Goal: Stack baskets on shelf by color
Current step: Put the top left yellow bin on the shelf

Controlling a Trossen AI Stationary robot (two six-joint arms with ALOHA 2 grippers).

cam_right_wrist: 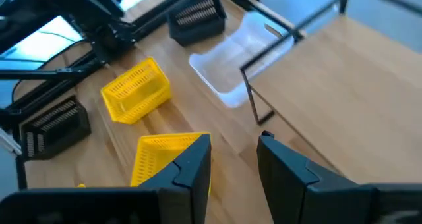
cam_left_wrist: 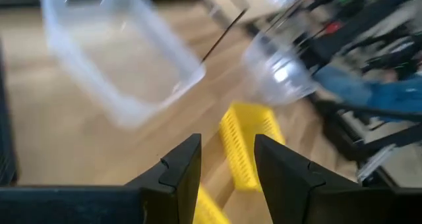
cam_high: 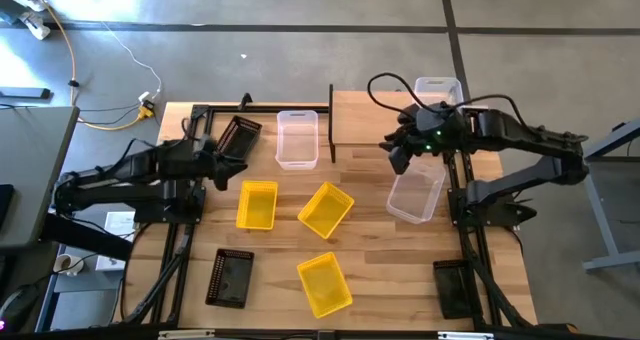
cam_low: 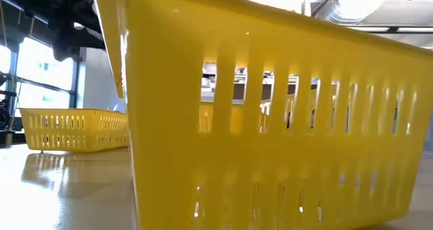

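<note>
Nearest the front edge of the tabletop (cam_high: 400,280) lies a yellow basket (cam_high: 324,284), with a black basket (cam_high: 230,278) towards the front left corner and another black one (cam_high: 452,288) by the front right corner. Farther in, two more yellow baskets sit mid-table: one (cam_high: 257,204) left of centre and one (cam_high: 326,209) turned at an angle beside it. A clear basket (cam_high: 416,194) lies towards the right edge, tilted.

The left gripper (cam_left_wrist: 227,168) hovers over the left side of the table, just beyond the left yellow basket; its fingers (cam_left_wrist: 181,171) stand partly apart with only air between them, touching nothing. Just beyond it a third black basket (cam_high: 238,135) lies tilted near the back left corner, and a second clear basket (cam_high: 297,138) sits just left of the shelf's post.

The right gripper (cam_right_wrist: 234,161) hangs above the right half of the shelf (cam_high: 370,120), near its front edge; its fingers (cam_right_wrist: 191,168) are likewise parted a little and empty. The shelf stands at the back edge, its plank mostly bare, with a third clear basket (cam_high: 437,88) at its far right end, behind the right arm.
</note>
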